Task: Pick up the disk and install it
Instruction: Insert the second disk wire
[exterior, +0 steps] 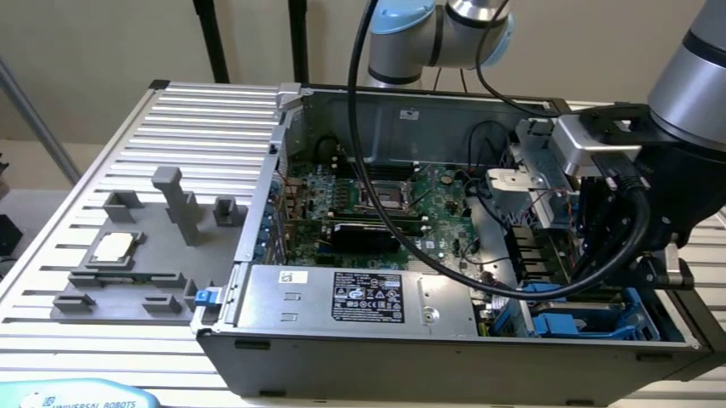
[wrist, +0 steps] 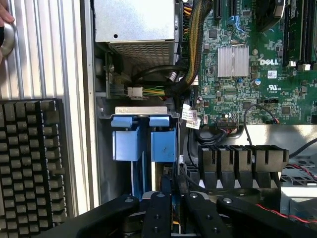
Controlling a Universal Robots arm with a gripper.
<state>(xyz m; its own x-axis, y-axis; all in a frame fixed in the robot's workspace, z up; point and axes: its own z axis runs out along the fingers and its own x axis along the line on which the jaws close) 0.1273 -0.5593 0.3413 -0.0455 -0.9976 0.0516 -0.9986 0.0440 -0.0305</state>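
The tool (wrist: 173, 208) is down at the lower edge of the wrist view, inside the open computer case (exterior: 375, 100). Its black fingers (wrist: 157, 213) stand close together, with only a thin gap between them, and in that gap sits a narrow blue-and-metal edge. It looks like they are pinching the disk (wrist: 143, 144) by this edge, though the contact itself is partly hidden by the finger links. The blue carrier of the disk stands in the drive bay just ahead of the fingers, its two blue tabs side by side under a grey metal bracket (wrist: 141, 110).

In the exterior view the same blue plastic (exterior: 573, 323) shows in the lower right of the frame, in the front corner of the case, below the arm's wrist (exterior: 635, 204) and its thick black cable.

Some writing can be read. On the green motherboard (wrist: 257, 64), upper right in the wrist view, there is the white word "DELL" next to a silver heat sink (wrist: 233, 60). In the exterior view's lower left corner a pale blue surface carries "UNIVERSAL ROBOTS" (exterior: 85, 399). The power supply (exterior: 352, 297) along the near side of the case has a black label — its text is too small to read.

On the ribbed counter (exterior: 216, 119), at the exterior view's left, a grey fixture (exterior: 142, 255) holds a small square chip (exterior: 116, 248). A black keyboard (wrist: 32, 163) lies at the left of the wrist view.
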